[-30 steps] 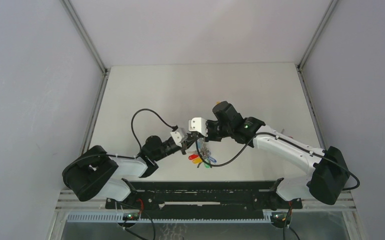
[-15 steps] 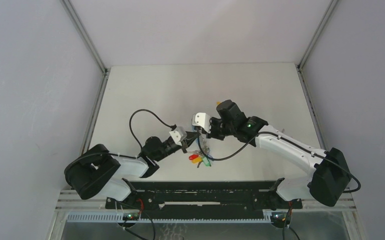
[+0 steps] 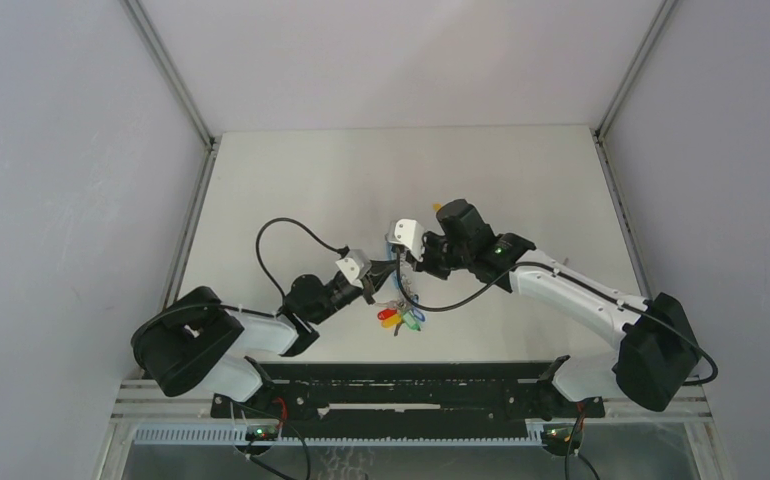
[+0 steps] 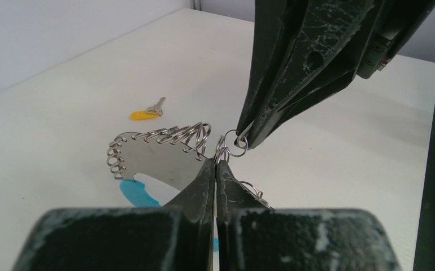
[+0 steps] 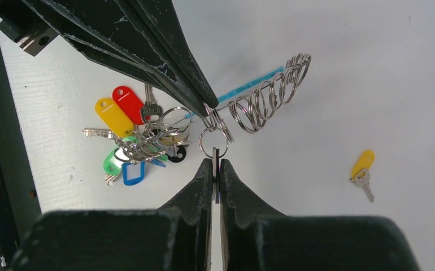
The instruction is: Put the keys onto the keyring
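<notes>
The keyring is a flat grey plate with rings (image 5: 266,93) along its edge, a light-blue band (image 5: 249,86) and a bunch of coloured tags (image 5: 136,141) lying on the table; it also shows in the top view (image 3: 401,315). My left gripper (image 4: 216,161) is shut at the edge of the keyring's plate, among its rings, and holds the plate lifted. My right gripper (image 5: 216,161) is shut on a thin key seen edge-on, and the key's small split ring (image 5: 214,141) touches a ring by the left fingers (image 5: 195,93). The two grippers meet tip to tip (image 3: 393,272). A loose yellow-tagged key (image 5: 363,166) lies apart on the table.
The yellow-tagged key also shows in the left wrist view (image 4: 146,113) and beside the right wrist in the top view (image 3: 439,207). A black rail (image 3: 401,385) runs along the near table edge. Grey walls (image 3: 81,150) enclose the white table.
Both grippers have shifted a little toward the far side, still tip to tip. The right wrist has moved slightly right. The tag bunch has shifted slightly on the table.
</notes>
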Motion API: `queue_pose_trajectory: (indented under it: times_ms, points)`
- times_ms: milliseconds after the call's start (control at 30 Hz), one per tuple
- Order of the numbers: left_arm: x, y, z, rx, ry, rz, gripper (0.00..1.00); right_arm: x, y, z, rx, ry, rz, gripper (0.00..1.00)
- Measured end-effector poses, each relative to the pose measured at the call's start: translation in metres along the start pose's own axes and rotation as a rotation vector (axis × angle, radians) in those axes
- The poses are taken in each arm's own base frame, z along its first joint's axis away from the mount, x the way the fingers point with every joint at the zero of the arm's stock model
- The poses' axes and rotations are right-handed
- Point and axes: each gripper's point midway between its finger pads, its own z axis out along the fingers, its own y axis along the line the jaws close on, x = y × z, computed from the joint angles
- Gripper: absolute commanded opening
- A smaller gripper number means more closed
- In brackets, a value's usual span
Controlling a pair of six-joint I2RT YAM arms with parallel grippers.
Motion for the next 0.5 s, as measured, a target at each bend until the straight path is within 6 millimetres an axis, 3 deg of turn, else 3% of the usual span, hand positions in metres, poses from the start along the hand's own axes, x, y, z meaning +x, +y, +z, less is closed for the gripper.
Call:
queue_pose_trajectory:
  times_ms: [400,500]
  points:
    - [0.003,0.009,-0.004,-0.077,-0.008,-0.068,0.0,0.003,0.002,0.013,-0.002,0.018,0.016,0.0]
    - [0.002,0.009,-0.005,-0.074,-0.013,-0.066,0.06,0.001,0.002,0.011,0.006,0.012,0.011,0.0]
